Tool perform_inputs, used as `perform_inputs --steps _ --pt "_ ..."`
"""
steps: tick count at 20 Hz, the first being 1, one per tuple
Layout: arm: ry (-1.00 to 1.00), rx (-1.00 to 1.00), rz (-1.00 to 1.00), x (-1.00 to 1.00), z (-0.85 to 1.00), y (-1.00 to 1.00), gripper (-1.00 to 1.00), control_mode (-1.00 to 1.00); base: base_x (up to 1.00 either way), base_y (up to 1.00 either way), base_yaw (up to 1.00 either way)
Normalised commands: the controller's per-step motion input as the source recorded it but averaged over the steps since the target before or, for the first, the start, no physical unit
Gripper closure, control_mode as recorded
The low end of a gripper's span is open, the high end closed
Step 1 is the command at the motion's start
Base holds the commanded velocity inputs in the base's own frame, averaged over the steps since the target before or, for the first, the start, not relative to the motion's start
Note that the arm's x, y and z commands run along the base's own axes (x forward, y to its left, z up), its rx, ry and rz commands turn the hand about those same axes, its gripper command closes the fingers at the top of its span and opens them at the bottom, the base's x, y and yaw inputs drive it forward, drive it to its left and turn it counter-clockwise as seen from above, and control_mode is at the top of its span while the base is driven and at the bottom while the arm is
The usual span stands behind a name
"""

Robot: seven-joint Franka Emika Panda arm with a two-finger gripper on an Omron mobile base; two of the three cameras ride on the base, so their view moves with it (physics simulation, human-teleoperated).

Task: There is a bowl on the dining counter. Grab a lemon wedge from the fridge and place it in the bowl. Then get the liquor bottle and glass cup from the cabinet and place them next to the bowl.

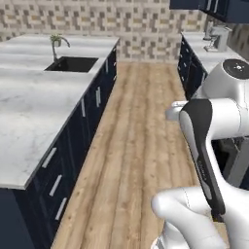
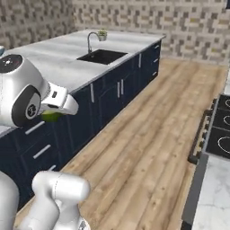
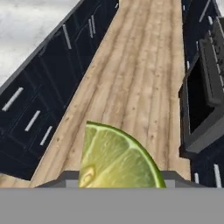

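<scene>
Lemon wedge [image 3: 118, 159] is clamped in the gripper [image 3: 119, 177], green-yellow rind arcing over the top, pale pulp facing the hand camera. Finger tips themselves are hidden behind the wedge, but the wedge sits right between them, so the gripper is closed on it. In the right base view a bit of green wedge [image 2: 50, 117] peeks out under the white hand [image 2: 60, 102], just beside the navy front of the dining counter.

Dining counter [image 1: 29, 97] is the landmark: white grey-veined marble top, long, running away toward the tiled wall. Inset dark sink [image 1: 73, 64] lies near its far end, basin looks empty as far as can be seen, curved faucet [image 1: 58, 46] at its back edge. A small green plant [image 2: 103, 33] sits just behind the faucet. The marble top on the near side of the sink has a blue bowl on it. Navy drawers and doors with pale bar handles line its side [image 2: 112, 92].

Wood plank floor [image 1: 141, 126] runs along the counter; the arm [image 1: 209, 141] stands on the floor side of it, wedge held off the counter's edge, above the floor and not over the marble.

Across the floor from the counter: a stovetop [image 2: 220, 130] with ring burners, a dark oven front [image 3: 199, 105] below it, and further back a second marble counter with a grey coffee machine [image 1: 217, 38]. Navy upper cabinets [image 1: 214, 7] hang above that.
</scene>
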Motion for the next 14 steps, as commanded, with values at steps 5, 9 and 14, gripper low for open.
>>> perform_inputs --steps 5,9,14 --pt "0.0 0.0 0.0 0.0 0.0 0.0 1.0 1.0 0.66 -0.18 0.74" --pt "0.0 0.0 0.0 0.0 0.0 0.0 1.0 1.0 0.66 -0.23 0.72" --pt "0.0 0.0 0.0 0.0 0.0 0.0 1.0 1.0 0.68 -0.22 0.7"
